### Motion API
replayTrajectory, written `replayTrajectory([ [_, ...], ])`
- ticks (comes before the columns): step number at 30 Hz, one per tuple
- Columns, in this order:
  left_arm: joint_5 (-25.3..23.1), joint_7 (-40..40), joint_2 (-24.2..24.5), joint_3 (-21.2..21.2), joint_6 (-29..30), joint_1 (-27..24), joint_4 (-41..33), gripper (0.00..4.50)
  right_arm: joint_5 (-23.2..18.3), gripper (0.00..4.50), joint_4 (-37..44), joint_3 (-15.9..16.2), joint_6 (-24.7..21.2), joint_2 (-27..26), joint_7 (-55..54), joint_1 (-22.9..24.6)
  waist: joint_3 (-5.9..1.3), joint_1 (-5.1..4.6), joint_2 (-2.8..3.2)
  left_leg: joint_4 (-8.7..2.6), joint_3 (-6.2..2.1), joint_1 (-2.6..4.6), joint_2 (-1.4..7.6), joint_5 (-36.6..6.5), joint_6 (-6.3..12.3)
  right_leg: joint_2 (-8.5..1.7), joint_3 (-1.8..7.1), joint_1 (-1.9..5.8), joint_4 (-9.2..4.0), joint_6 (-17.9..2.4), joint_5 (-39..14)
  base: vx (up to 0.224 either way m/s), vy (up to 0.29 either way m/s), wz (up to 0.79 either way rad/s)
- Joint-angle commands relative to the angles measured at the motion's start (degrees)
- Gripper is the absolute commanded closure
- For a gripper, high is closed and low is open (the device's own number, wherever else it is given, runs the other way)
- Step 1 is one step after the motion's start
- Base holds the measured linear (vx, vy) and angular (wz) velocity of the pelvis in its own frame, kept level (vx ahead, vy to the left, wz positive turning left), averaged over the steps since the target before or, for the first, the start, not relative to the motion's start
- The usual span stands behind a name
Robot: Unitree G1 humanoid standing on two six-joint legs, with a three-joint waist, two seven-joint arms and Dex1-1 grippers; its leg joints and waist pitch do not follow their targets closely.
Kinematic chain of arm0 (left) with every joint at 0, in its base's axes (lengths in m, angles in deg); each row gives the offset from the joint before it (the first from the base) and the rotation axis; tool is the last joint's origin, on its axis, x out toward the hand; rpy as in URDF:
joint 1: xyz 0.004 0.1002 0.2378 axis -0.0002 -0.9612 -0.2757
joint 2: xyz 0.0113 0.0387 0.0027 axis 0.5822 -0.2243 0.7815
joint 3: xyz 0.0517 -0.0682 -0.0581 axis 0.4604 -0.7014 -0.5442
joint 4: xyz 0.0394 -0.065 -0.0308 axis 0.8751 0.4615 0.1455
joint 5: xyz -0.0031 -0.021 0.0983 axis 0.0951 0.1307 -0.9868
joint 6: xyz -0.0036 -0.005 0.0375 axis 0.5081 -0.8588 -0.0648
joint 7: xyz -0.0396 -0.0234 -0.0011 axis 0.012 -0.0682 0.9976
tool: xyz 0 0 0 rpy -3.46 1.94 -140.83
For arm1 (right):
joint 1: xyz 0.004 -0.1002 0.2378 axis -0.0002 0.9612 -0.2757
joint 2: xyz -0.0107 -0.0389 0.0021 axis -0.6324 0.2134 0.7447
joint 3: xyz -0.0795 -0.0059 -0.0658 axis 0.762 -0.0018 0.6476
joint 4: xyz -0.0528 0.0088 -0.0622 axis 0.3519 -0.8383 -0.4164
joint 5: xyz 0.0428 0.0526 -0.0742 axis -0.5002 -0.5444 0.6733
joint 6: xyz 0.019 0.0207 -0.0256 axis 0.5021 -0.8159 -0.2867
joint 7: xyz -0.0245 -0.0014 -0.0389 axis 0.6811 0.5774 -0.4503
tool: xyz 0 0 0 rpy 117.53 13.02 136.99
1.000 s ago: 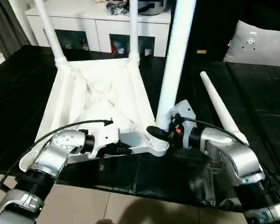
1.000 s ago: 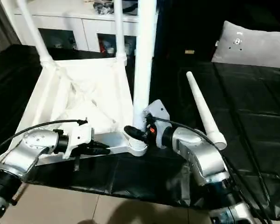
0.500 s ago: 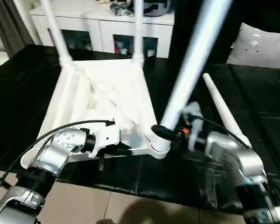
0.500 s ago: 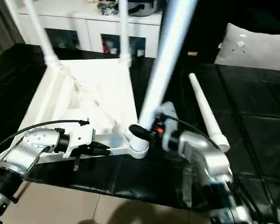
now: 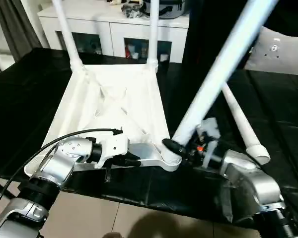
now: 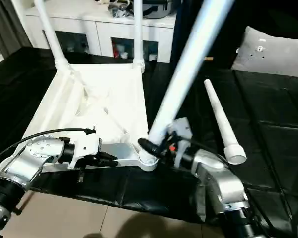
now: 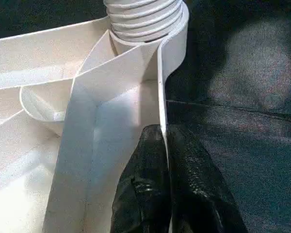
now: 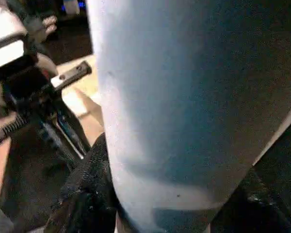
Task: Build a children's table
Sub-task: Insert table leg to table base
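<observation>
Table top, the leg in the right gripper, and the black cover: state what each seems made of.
Table top: apparently moulded white plastic, matte; thin ribs cross its underside.
Leg in the right gripper: seemingly the same smooth white plastic, with moulded thread rings at its base.
Black cover: probably thin plastic sheeting; it wrinkles and glints.

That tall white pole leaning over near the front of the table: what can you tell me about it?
It is a table leg: long, round, smooth white plastic, tapering upward. Its ribbed, threaded foot sits in the near corner socket of the upside-down table top, tilted to the right rather than upright. The right end effector grips it just above the socket with black fingers. Its upper end runs out of view.
</observation>
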Motion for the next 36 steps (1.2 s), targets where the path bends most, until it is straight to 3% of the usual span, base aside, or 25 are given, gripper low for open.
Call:
replayTrajectory([
  [1,-0.94,-0.17,0.99,0.21,-0.79,0.03,-0.51,4.50,5.09,2.58,-4.67,3.49,-2.52,2.11,-0.57,1.55,-2.22,-0.70,0.31,-4.07,-0.47,0.73,0.96,-21.16,0.48,-5.12,2.02,1.48,-6.80,1.02,-37.05,0.000,0.000,0.00],
  [4,-1.09,-0.67,1.35,0.43,-1.08,-0.09,-0.56,4.50,6.22,2.58,-5.03,5.11,-3.68,3.06,-0.02,1.00,-2.16,-1.51,0.30,-4.21,-0.67,0.62,0.91,-22.09,0.52,-4.97,1.81,1.67,-6.94,1.50,-37.08,0.000,0.000,0.00],
  [10,-1.37,-2.83,1.28,1.35,-2.58,1.42,0.97,4.50,6.95,2.58,-8.43,7.03,-5.36,2.54,1.43,-1.56,-1.90,-2.63,1.03,-4.42,-1.11,1.54,1.14,-26.66,0.36,-5.00,1.21,1.67,-7.46,0.82,-37.24,0.000,0.000,0.00],
  [13,-1.67,-3.09,0.41,1.69,-3.14,3.16,2.42,4.50,6.24,2.58,-9.07,7.59,-7.53,1.97,2.02,-2.95,-1.89,-3.29,1.06,-4.39,-1.28,1.72,1.04,-27.88,0.19,-5.00,0.98,1.84,-7.66,0.89,-37.82,0.000,0.000,0.00],
  [15,-1.91,-2.93,-0.09,1.78,-3.59,4.35,3.61,4.50,5.99,2.58,-9.35,7.77,-8.00,1.78,2.12,-3.40,-1.76,-3.39,1.00,-4.12,-1.22,1.97,0.89,-28.24,0.17,-5.05,0.72,1.56,-8.05,1.39,-39.39,0.000,0.000,0.00],
  [17,-2.03,-2.39,-0.82,1.52,-4.10,6.07,5.54,4.50,6.02,2.58,-9.50,7.84,-8.19,1.59,2.06,-3.63,-1.52,-3.58,1.29,-3.56,-1.15,2.88,0.76,-29.74,0.32,-4.83,-0.36,0.97,-9.09,2.28,-41.43,0.000,0.000,0.00],
  [18,-2.11,-2.03,-1.07,1.33,-4.45,6.88,6.53,4.50,6.06,2.58,-9.43,7.87,-8.27,1.53,2.02,-3.64,-1.47,-3.99,1.53,-3.44,-1.34,3.22,0.93,-31.47,0.31,-4.63,-1.58,1.24,-9.49,2.86,-40.94,0.000,0.000,0.00],
  [19,-2.22,-1.63,-1.30,1.12,-4.87,7.72,7.71,4.50,6.08,2.58,-9.27,7.90,-8.36,1.47,2.00,-3.58,-1.35,-4.42,1.90,-3.88,-1.76,3.36,1.79,-34.75,0.23,-4.42,-2.84,2.04,-9.59,3.30,-38.86,0.000,0.000,0.00],
  [20,-2.26,-1.51,-1.38,1.05,-5.07,8.00,8.16,4.50,6.09,2.58,-9.27,7.92,-8.37,1.44,2.02,-3.58,-1.23,-4.36,2.69,-5.45,-2.66,2.62,3.51,-40.00,-0.07,-4.11,-3.10,3.46,-7.73,2.88,-34.68,0.000,0.000,0.00],
  [21,-2.51,-1.31,-1.59,0.89,-5.69,9.03,9.79,4.50,6.00,2.58,-8.89,7.96,-8.67,1.33,2.06,-3.44,-1.26,-3.82,3.08,-7.29,-3.46,0.95,5.11,-43.45,-0.52,-4.18,-1.63,5.04,-3.89,1.67,-30.17,-0.066,-0.012,0.05],
  [22,-2.60,-1.24,-1.66,0.84,-5.91,9.38,10.33,4.50,5.96,2.58,-8.75,7.97,-8.77,1.29,2.08,-3.38,-1.24,-1.38,3.96,-11.48,-3.25,-1.90,7.71,-49.81,-1.65,-3.86,1.94,6.54,5.16,-1.27,-18.88,-0.066,-0.012,0.05],
  [23,-2.90,-1.28,-1.85,0.73,-6.65,10.58,12.22,4.50,5.72,2.58,-8.13,7.96,-9.33,1.08,2.11,-3.12,-0.96,-0.86,2.99,-11.66,-2.38,-1.03,7.43,-50.01,-1.36,-3.89,4.06,5.18,6.22,-1.19,-17.43,-0.053,-0.068,0.23],
  [24,-2.96,-1.34,-1.92,0.69,-6.85,10.98,12.77,4.50,5.69,2.58,-7.92,8.02,-9.51,0.98,2.05,-2.97,-0.65,-0.37,-0.02,-4.66,-0.30,5.33,1.02,-41.44,-3.47,-5.24,5.54,-2.13,-3.95,-1.15,-38.52,0.078,-0.103,0.11],
  [25,-2.96,-1.34,-1.92,0.69,-6.85,10.98,12.77,4.50,5.69,2.58,-7.92,8.02,-9.51,0.98,2.05,-2.97,-0.55,-0.48,-0.59,2.24,-0.12,4.80,-1.92,-22.44,-0.95,-8.66,4.97,-2.22,-8.01,1.42,-58.04,0.078,-0.103,0.11],
  [26,-2.95,-1.56,-2.05,0.63,-7.21,11.37,13.48,4.50,5.78,2.58,-7.87,8.13,-9.58,0.80,1.86,-2.82,-1.47,0.58,-0.98,0.21,-0.92,1.24,-0.96,-11.57,0.70,-9.24,5.92,1.36,-6.72,3.37,-57.20,0.095,-0.070,-0.25],
  [27,-2.95,-1.56,-2.05,0.63,-7.21,11.37,13.48,4.50,5.78,2.58,-7.87,8.13,-9.58,0.80,1.86,-2.82,-2.09,1.28,-0.83,-2.02,-1.08,-0.73,-0.70,-7.94,0.49,-7.89,5.34,3.04,-5.08,3.75,-50.17,0.053,-0.020,-0.22],
  [28,-2.62,-1.82,-2.19,0.49,-7.14,11.41,13.72,4.50,5.81,2.58,-7.89,8.07,-9.65,0.62,1.46,-2.79,-1.91,1.30,0.33,-3.68,-1.26,-0.67,0.18,-10.63,-0.60,-6.12,4.61,1.96,-5.01,3.46,-43.32,0.053,-0.020,-0.22],
  [29,-2.62,-1.82,-2.19,0.49,-7.14,11.41,13.72,4.50,5.81,2.58,-7.89,8.07,-9.65,0.62,1.46,-2.79,-2.12,1.01,0.45,-3.92,-1.36,-0.05,0.49,-12.83,-0.85,-5.84,4.61,1.69,-4.56,2.44,-39.92,0.000,0.000,0.00],
  [30,-1.87,-2.41,-2.29,0.20,-6.59,10.79,13.19,4.50,5.85,2.58,-7.99,7.62,-9.92,0.17,0.25,-2.84,-2.32,0.69,1.09,-4.36,-1.36,0.37,0.86,-15.30,-1.34,-5.46,4.60,1.84,-4.00,-0.43,-34.60,0.000,0.000,0.00],
  [31,-1.27,-2.67,-2.30,-0.07,-5.90,9.98,12.17,4.50,5.82,2.58,-8.06,7.28,-10.01,-0.17,-0.50,-2.88,-2.19,0.26,1.12,-4.78,-1.35,0.07,1.20,-16.88,-1.63,-5.31,4.65,2.20,-3.65,-2.27,-31.36,0.000,0.000,0.00],
  [32,-0.70,-2.76,-2.42,-0.40,-5.28,9.10,11.25,4.50,5.94,2.58,-8.33,6.77,-10.08,-0.62,-1.41,-3.06,-1.93,-0.01,1.06,-5.03,-1.49,-0.14,1.23,-18.81,-1.88,-5.40,4.51,2.47,-3.63,-2.66,-31.87,0.000,0.000,0.00],
  [34,-0.26,-2.03,-2.45,-0.84,-4.66,7.40,9.55,4.50,6.22,2.58,-9.16,5.79,-10.26,-1.51,-3.29,-3.57,-1.80,-0.31,0.81,-4.98,-1.53,0.23,1.14,-21.38,-1.99,-5.72,4.48,2.18,-4.17,-2.22,-35.35,0.000,0.000,0.00],
  [36,-0.20,-0.85,-2.34,-1.16,-3.32,5.88,7.50,4.50,6.30,2.58,-9.58,5.31,-10.39,-2.03,-4.33,-3.91,-1.79,-0.64,1.00,-5.18,-1.73,0.16,1.18,-22.01,-2.06,-5.89,4.45,2.33,-4.32,-1.77,-36.50,0.000,0.000,0.00],
])
